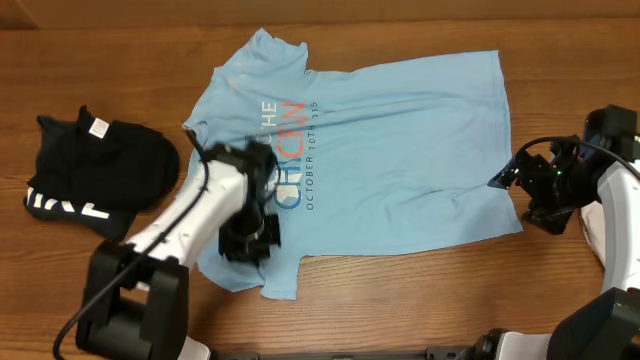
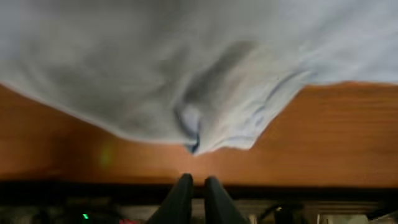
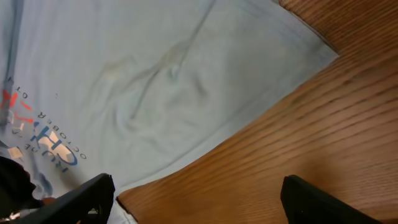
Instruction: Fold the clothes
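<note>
A light blue T-shirt [image 1: 390, 130] with a printed chest lies spread flat on the wooden table. My left gripper [image 1: 250, 240] hovers over its lower left part. In the left wrist view the fingers [image 2: 198, 184] are shut and empty, and a rumpled shirt edge [image 2: 199, 124] lies just ahead of them. My right gripper [image 1: 512, 183] is at the shirt's right hem corner. In the right wrist view its fingers [image 3: 199, 199] are wide open over bare wood, beside the shirt's hem [image 3: 186, 93].
A black garment [image 1: 100, 170] with white lettering lies bunched at the table's left. The left arm's base [image 1: 135, 300] stands at the front edge, and the right arm's body [image 1: 620, 210] is at the far right.
</note>
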Robot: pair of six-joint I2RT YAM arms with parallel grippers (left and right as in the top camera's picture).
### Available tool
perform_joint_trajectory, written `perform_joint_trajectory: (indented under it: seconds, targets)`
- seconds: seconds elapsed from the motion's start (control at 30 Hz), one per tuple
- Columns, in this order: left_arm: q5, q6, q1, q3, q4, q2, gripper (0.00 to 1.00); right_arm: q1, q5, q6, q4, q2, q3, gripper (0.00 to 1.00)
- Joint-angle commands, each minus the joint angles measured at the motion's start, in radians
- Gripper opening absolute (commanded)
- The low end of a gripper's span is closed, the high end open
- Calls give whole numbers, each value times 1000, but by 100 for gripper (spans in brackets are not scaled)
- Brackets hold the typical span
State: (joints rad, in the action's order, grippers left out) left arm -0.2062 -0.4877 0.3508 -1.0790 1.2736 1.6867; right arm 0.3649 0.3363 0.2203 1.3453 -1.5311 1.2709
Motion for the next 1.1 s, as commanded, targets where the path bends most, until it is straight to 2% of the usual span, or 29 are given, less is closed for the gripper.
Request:
perform_joint_trajectory:
  seconds: [0.0,0.03,0.1,0.13,0.2,0.23,0.33,0.53,0.6,0.77,0.83,0.93,1.0,1.07]
  targets:
    - [-53,-248,21,228,-73,-160,10,1,-3,-16,-12,4,-2,90]
    - [-49,-321,12,323,-121,-249,17,1,-3,-16,-18,4,-2,90]
    - [-48,-367,-11,409,-176,-329,31,1,-3,-16,-24,4,-2,90]
    - [-43,-373,-31,468,-237,-363,41,1,-3,-16,-27,4,-2,90]
    - [-42,-373,-70,520,-315,-366,47,1,-3,-16,-27,4,-2,90]
    - [-29,-373,-100,542,-361,-365,49,1,-3,-16,-27,4,-2,90]
    - [73,-373,-173,545,-370,-365,50,1,-3,-16,-27,4,-2,90]
    - [84,-372,-261,545,-462,-365,52,1,-3,-16,-28,4,-2,90]
    - [103,-372,-261,545,-494,-365,50,1,-3,-16,-29,4,-2,90]
    - [112,-373,-261,545,-561,-365,11,1,-3,-16,-30,4,-2,90]
    - [109,-372,-261,545,-568,-365,4,1,-3,-16,-31,4,-2,89]
    - [26,-293,-261,515,-531,-366,4,1,-3,-16,-31,4,-2,90]
    - [26,-240,-261,389,-374,-410,4,1,-3,-16,-31,4,-2,90]
    - [26,-224,-261,300,-291,-469,4,1,-4,-16,-38,4,-2,90]
